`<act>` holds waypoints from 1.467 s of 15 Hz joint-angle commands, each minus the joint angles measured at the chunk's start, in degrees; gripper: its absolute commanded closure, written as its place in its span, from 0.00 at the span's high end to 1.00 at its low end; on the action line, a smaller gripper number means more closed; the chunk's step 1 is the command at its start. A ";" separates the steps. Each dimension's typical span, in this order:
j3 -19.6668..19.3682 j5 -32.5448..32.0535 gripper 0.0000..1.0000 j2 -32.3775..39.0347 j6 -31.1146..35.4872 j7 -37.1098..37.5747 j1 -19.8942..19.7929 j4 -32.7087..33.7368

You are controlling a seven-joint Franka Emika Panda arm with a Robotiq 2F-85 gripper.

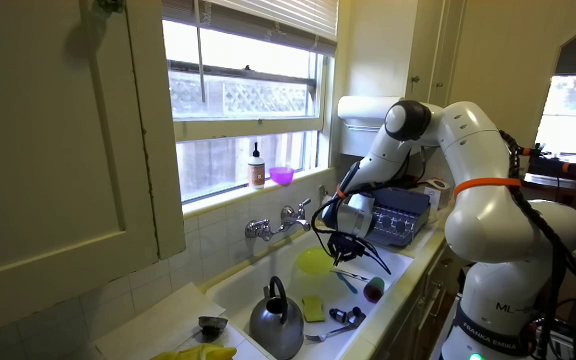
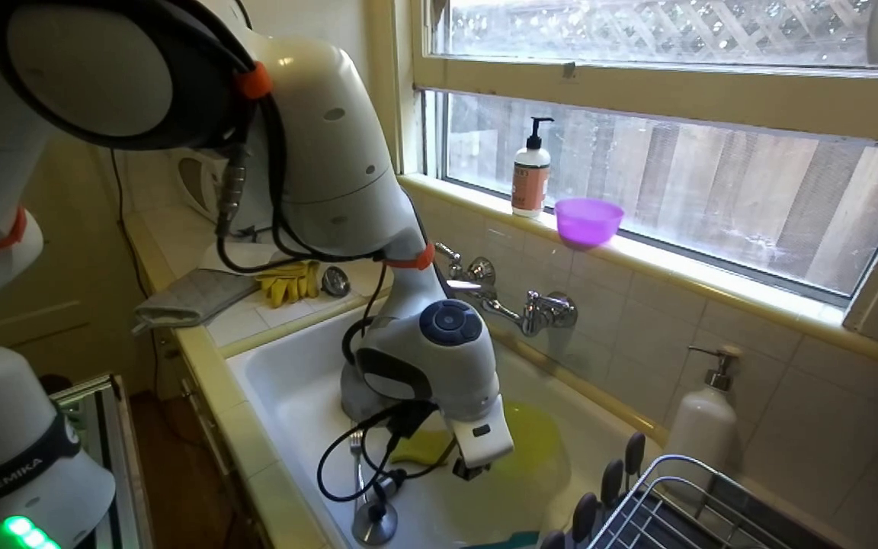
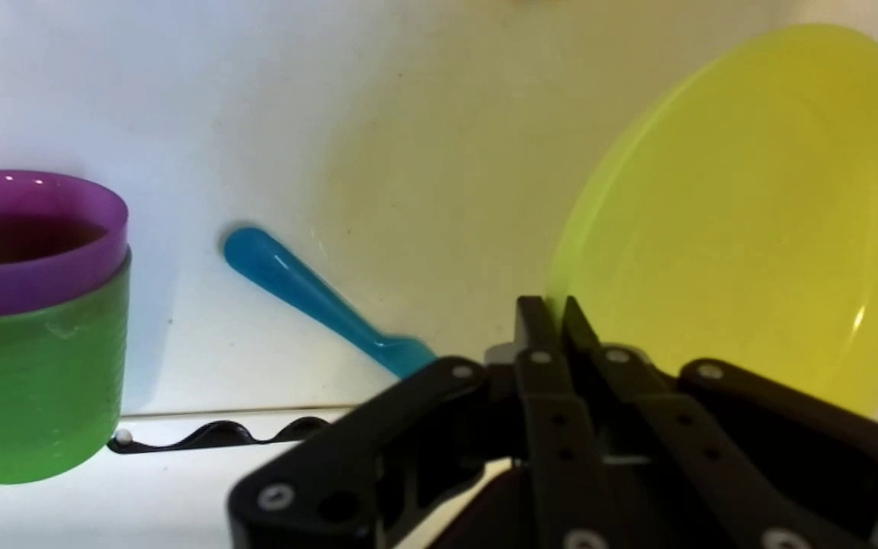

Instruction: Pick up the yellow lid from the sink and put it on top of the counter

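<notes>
The round yellow lid (image 1: 313,261) shows in both exterior views inside the white sink (image 1: 235,290). It also shows in an exterior view (image 2: 536,441), partly behind the arm's wrist. In the wrist view the lid (image 3: 759,206) is on the right and looks tilted. My gripper (image 3: 551,305) is closed with the lid's near rim between its two fingertips. The gripper also shows low over the sink in an exterior view (image 1: 338,259). I cannot tell whether the lid touches the sink bottom. The yellow-edged counter (image 2: 245,431) runs along the sink.
A kettle (image 1: 277,322), sponge (image 1: 313,308), stacked cups (image 3: 35,381) and blue utensil (image 3: 317,301) are in the sink. The faucet (image 1: 283,225) juts from the tiled wall. A dish rack (image 2: 683,511) stands at one end. Yellow gloves (image 2: 290,282) and a grey cloth (image 2: 195,297) lie on the counter.
</notes>
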 commanded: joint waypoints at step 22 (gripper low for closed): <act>9.08 -23.21 0.01 -6.40 29.09 28.50 -19.01 -19.18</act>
